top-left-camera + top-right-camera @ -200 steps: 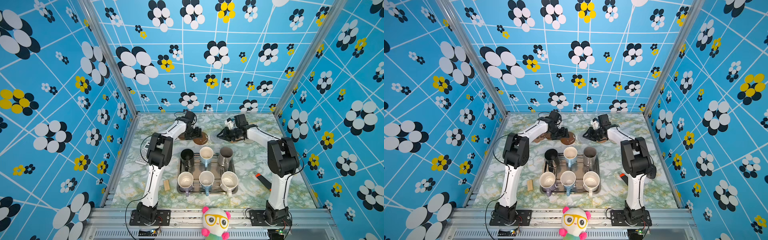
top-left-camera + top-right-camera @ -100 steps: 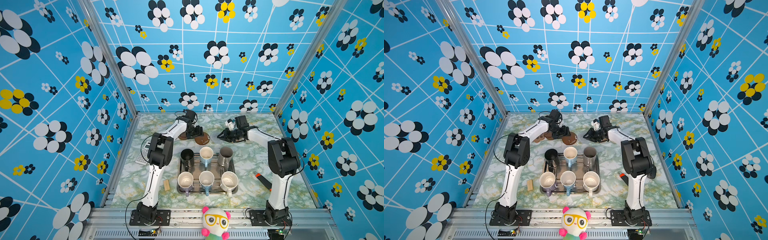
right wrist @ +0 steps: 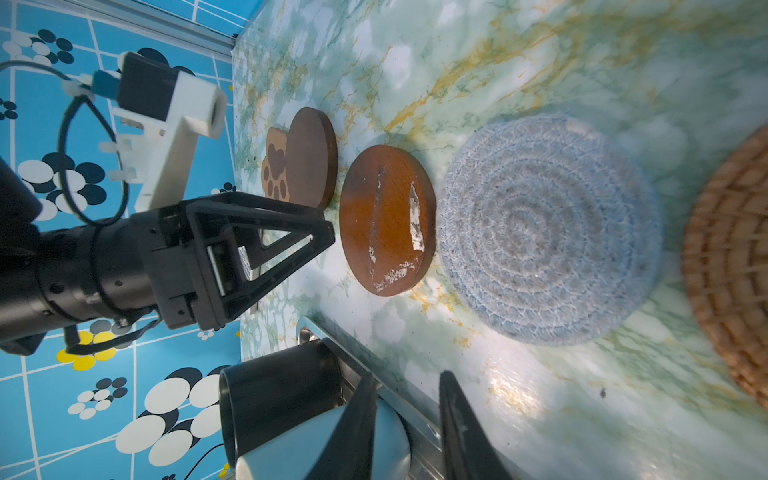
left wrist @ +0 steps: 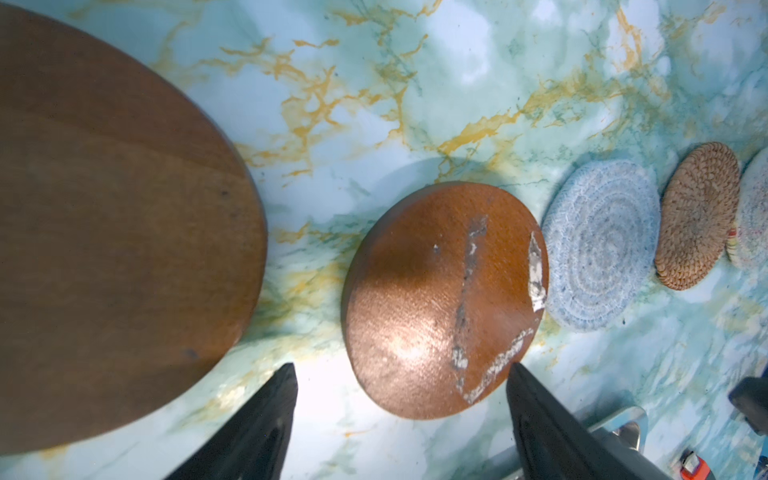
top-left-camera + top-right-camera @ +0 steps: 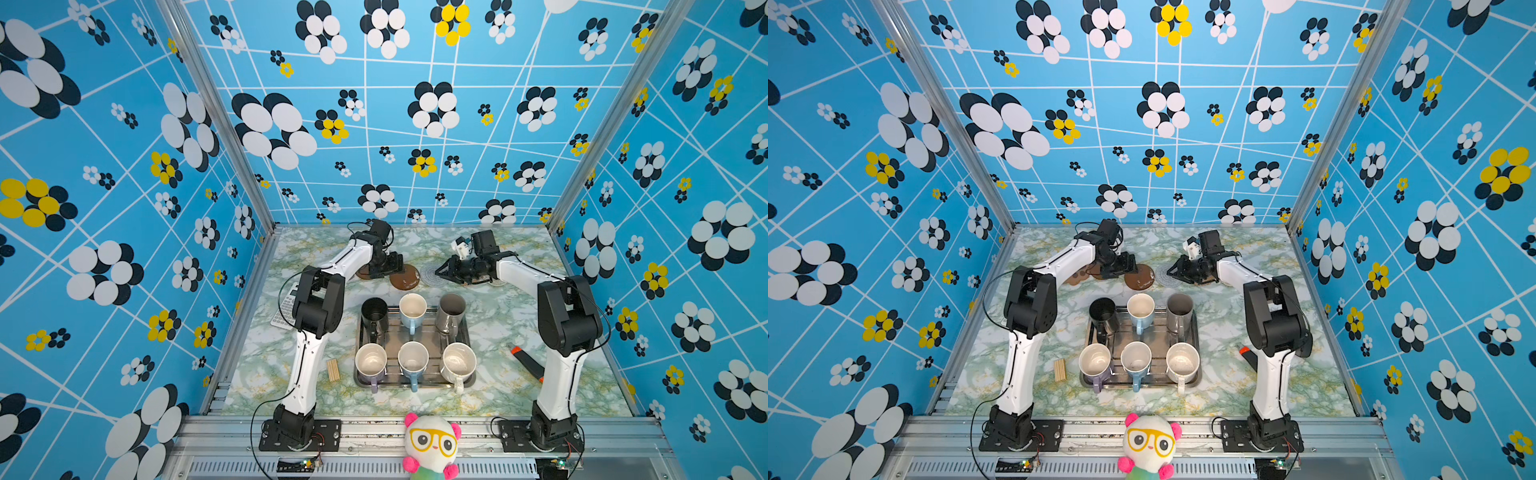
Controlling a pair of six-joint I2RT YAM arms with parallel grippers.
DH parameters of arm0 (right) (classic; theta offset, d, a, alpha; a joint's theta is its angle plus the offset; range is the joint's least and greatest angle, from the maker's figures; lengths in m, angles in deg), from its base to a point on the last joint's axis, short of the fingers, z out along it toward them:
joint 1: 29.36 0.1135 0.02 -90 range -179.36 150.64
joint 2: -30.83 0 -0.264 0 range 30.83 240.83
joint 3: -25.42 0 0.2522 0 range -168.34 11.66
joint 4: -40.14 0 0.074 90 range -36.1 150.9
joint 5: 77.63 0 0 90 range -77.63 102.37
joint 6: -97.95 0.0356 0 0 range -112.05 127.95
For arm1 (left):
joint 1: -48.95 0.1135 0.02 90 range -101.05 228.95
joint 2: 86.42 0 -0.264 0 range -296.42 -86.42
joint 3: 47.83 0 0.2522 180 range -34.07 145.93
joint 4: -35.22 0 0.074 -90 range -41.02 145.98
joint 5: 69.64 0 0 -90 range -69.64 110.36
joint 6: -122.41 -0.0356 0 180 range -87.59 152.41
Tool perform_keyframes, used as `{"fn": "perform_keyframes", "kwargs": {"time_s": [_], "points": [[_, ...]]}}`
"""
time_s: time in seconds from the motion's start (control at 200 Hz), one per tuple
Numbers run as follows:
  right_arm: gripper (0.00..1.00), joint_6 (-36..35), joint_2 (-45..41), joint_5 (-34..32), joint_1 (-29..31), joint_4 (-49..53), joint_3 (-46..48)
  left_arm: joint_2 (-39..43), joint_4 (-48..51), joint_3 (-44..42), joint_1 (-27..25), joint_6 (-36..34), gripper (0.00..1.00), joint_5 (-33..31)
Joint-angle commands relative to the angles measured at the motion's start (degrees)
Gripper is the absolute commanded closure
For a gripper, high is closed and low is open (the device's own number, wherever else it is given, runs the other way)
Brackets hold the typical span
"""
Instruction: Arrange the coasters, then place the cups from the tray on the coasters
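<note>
Left gripper [image 4: 401, 368]: jaws wide, holding nothing. Scratched brown disc [image 4: 444, 299] lies flat on the marbled table [image 4: 374, 104], just ahead of the tips, its near edge reaching in between them. One fingertip [image 4: 515, 374] is at the disc's rim; contact not certain. Out past the other finger, apart from the scratched one, lies the smooth dark brown disc [image 4: 116, 232]. Paw-shaped coaster [image 3: 275, 170] is beyond that, with the smooth disc's edge overlapping it in the right wrist view. Out past the rim-side finger a row runs away from the jaws: grey-blue woven round [image 4: 598, 245] just beside the scratched disc, then tan rattan round [image 4: 698, 216], then pale beige round [image 4: 754, 216], only partly in frame. Right gripper [image 3: 405, 380]: jaws narrow, a slim gap, nothing in it. The grey-blue round sits on the table ahead of these tips, apart from them, with the scratched disc past it and the rattan round off to the other side. The rim of the tray [image 5: 434, 385] runs just under the right fingers; black mug [image 3: 282, 395] and light blue mug [image 3: 291, 453] are close beside one finger. In both top views the two grippers hang low over the coaster row, tips pointing toward each other. All six cups stand in the tray: black, light blue and grey mug [image 5: 451, 311] in the row nearer both sets of jaws; lavender mug [image 5: 370, 361], second light blue mug [image 5: 412, 359] and white mug [image 5: 458, 363] in the row farther from them.
</note>
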Motion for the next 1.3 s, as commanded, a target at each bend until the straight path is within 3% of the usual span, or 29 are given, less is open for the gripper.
{"fn": "perform_keyframes", "kwargs": {"time_s": [0.0,0.39,0.62,0.875,1.295], "points": [[0.71,0.3,-2.2,1.2,-0.4,-0.6,1.0,4.3,3.1,-2.4,-1.0,-1.2,0.19,-1.5],[0.71,0.1,-3.8,0.9,-0.5,-0.1,2.0,7.8,0.1,-7.3,-1.2,-0.2,0.17,-2.4],[0.71,0.1,-4.6,0.6,-0.4,0.6,1.8,7.1,3.8,1.4,2.0,-3.3,0.16,-7.8],[0.71,0.1,-5.8,0.4,-0.4,1.6,2.4,-0.3,3.7,11.8,6.2,-7.8,0.15,-10.8],[0.71,-1.1,-8.6,-1.0,-0.4,5.1,2.1,-7.7,-6.2,15.8,10.7,-6.0,0.13,-6.3]]}}
